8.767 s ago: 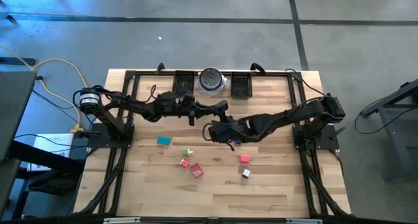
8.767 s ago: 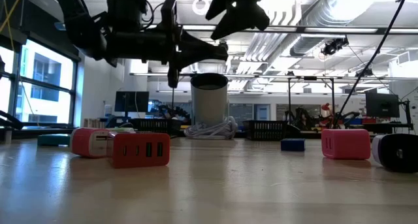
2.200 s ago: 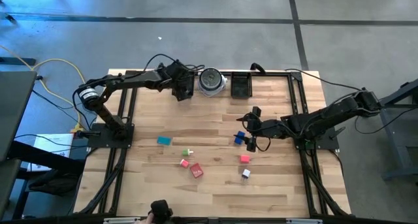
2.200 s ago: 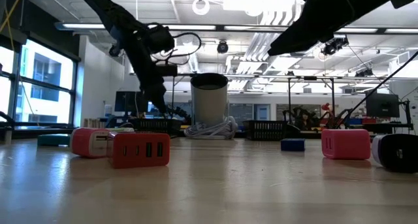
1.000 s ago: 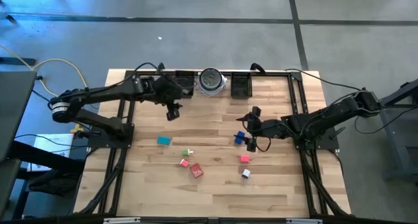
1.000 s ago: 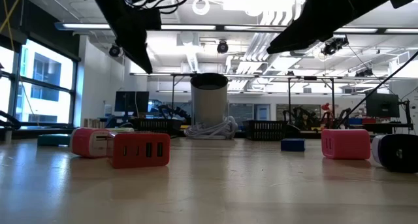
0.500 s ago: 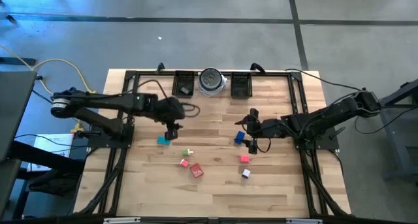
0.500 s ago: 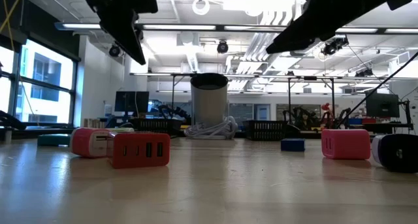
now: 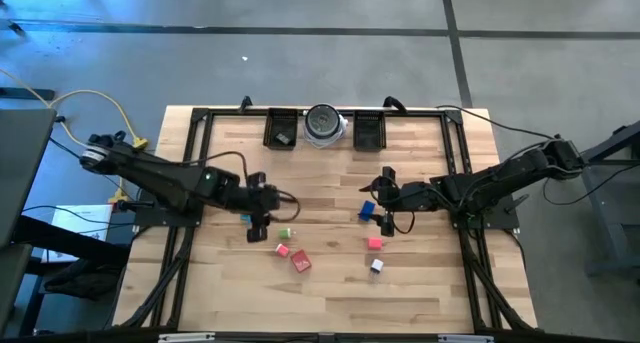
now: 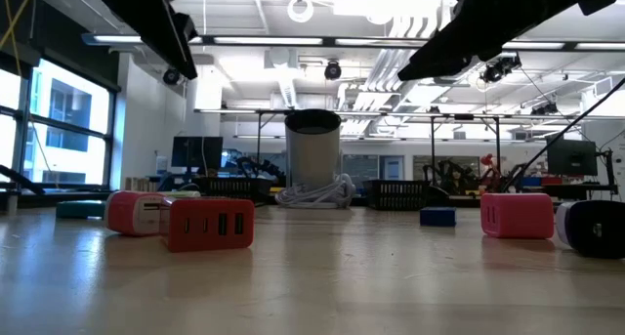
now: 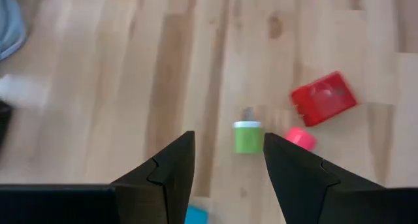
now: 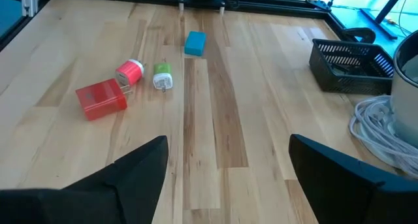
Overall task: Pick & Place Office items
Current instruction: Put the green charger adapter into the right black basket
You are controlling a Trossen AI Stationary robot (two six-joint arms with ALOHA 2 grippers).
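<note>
Bare wood at table (image 9: 330,283) 6 o'clock; red block (image 9: 301,262), pink block (image 9: 375,243) (small) clutter centre.

I see two black trays (image 9: 281,129) (image 9: 369,131) flanking the round silver dish (image 9: 323,123) at my wooden table's (image 9: 330,293) far edge.

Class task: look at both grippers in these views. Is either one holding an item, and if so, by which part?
Nothing is held. The left gripper is open above the wood near the green-white piece, with bare table between its fingers. The right gripper is open too, empty.
</note>
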